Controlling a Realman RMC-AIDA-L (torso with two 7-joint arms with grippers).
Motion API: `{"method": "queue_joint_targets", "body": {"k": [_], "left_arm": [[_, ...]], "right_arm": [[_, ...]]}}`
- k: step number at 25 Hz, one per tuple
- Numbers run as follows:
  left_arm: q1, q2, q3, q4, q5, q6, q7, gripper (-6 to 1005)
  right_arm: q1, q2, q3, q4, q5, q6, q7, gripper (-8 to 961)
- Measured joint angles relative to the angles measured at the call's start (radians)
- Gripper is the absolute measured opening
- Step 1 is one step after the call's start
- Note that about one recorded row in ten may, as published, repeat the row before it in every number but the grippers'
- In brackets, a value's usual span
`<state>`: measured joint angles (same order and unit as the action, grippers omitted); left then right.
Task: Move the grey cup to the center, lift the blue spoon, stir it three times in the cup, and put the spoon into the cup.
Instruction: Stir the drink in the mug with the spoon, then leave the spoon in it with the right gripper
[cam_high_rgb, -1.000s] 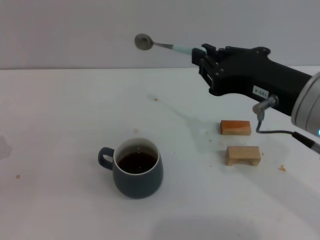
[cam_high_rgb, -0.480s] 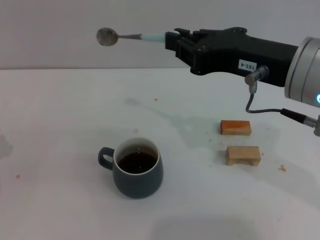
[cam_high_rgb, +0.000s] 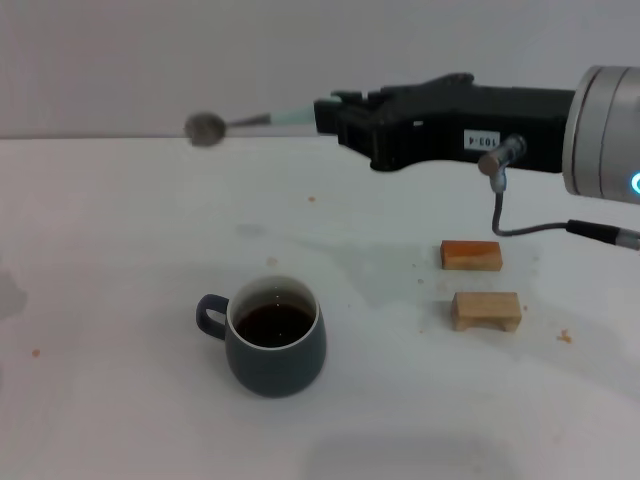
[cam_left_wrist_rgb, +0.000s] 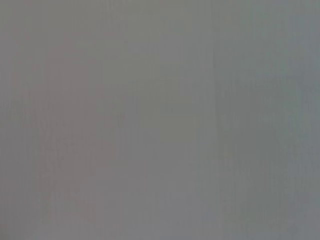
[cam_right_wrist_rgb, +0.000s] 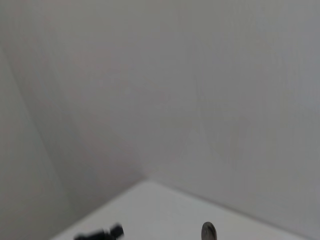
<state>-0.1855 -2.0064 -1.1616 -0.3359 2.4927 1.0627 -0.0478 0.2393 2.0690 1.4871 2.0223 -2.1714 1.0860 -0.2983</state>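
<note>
The grey cup stands on the white table in the head view, handle to the left, holding dark brown liquid. My right gripper is shut on the pale-blue handle of the blue spoon and holds it level, high above the table behind the cup. The spoon's bowl points left. The bowl tip also shows at the edge of the right wrist view. The left gripper is out of view; the left wrist view shows only plain grey.
Two wooden blocks lie right of the cup: an orange-brown one and a pale one. Small crumbs and faint wet marks dot the white table. A grey wall stands behind it.
My right gripper has swung the spoon left and then lowered it; the spoon's bowl now hangs lower and further left than a second ago. The cup and blocks have not moved.
</note>
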Motion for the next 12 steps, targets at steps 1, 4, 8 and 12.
{"method": "queue_joint_targets", "body": {"k": [1, 4, 8, 12], "left_arm": [[0.000, 0.000, 0.000, 0.000, 0.000, 0.000, 0.000, -2], [0.003, 0.000, 0.001, -0.003, 0.000, 0.000, 0.006, -2], [0.004, -0.003, 0.000, -0.009, 0.000, 0.000, 0.025, -2], [0.006, -0.004, -0.001, -0.010, 0.000, 0.000, 0.026, -2]], "right_arm": [[0.015, 0.000, 0.006, 0.004, -0.015, 0.036, 0.020, 109], [0.064, 0.000, 0.029, 0.007, -0.025, 0.131, 0.062, 109], [0.123, 0.001, 0.047, 0.010, -0.025, 0.227, 0.092, 109], [0.168, 0.000, 0.065, 0.009, -0.046, 0.295, 0.113, 109]]}}
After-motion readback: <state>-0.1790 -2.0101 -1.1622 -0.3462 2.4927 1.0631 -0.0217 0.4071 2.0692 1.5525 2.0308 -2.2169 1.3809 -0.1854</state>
